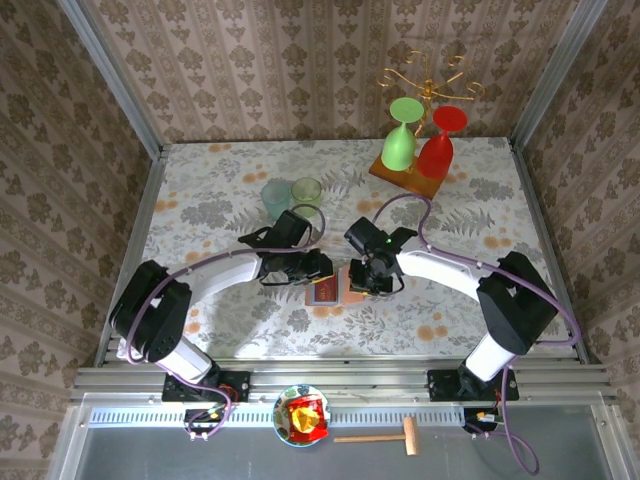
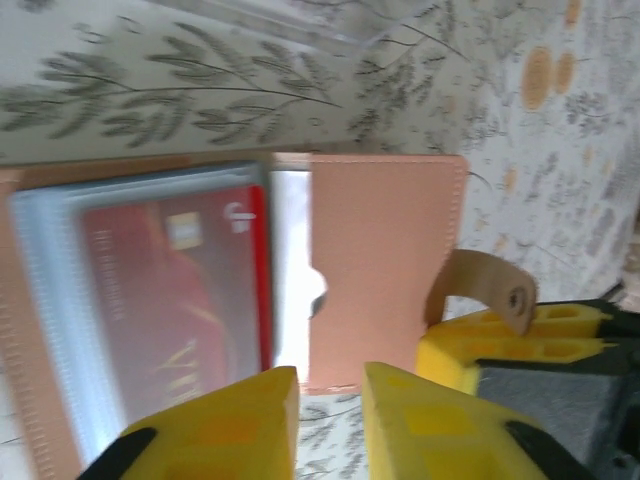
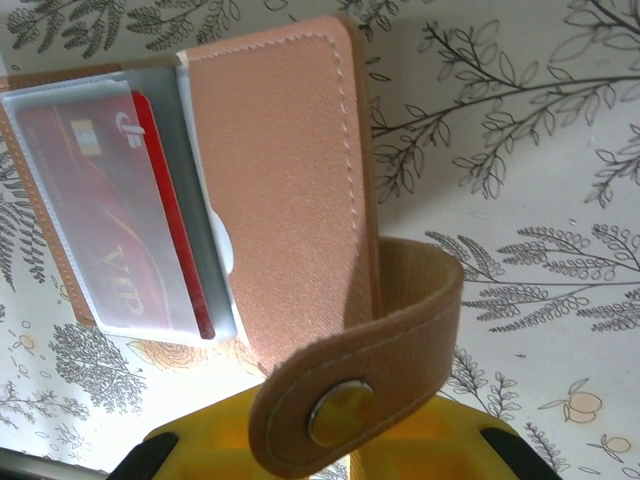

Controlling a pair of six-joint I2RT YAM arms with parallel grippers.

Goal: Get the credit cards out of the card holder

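Lying open, card holder point(image 2: 385, 270) at left hand point(image 2: 330, 378), slightly parted; right hand point(image 1: 366, 282) state unclear.

The card holder point(image 3: 290, 180) is tan-pink leather with pale stitching and a brass-coloured snap point(image 3: 338, 413). Its red credit card point(image 3: 110, 230) carries gold lettering. The bench point(image 1: 200, 190) is white, printed with grey leaves and orange flowers. The left gripper point(image 2: 330, 405) has yellow fingers point(image 2: 235, 425). One green goblet point(image 1: 400, 140), one red goblet point(image 1: 440, 145).

Upper right: a green goblet point(image 1: 399, 142) and a red goblet point(image 1: 438, 148) on a wooden board point(image 1: 404, 179). Two pale cups point(image 1: 292, 195) sit left of centre. At the bottom edge lie a snack packet point(image 1: 306, 416) and a wooden mallet point(image 1: 386, 437).
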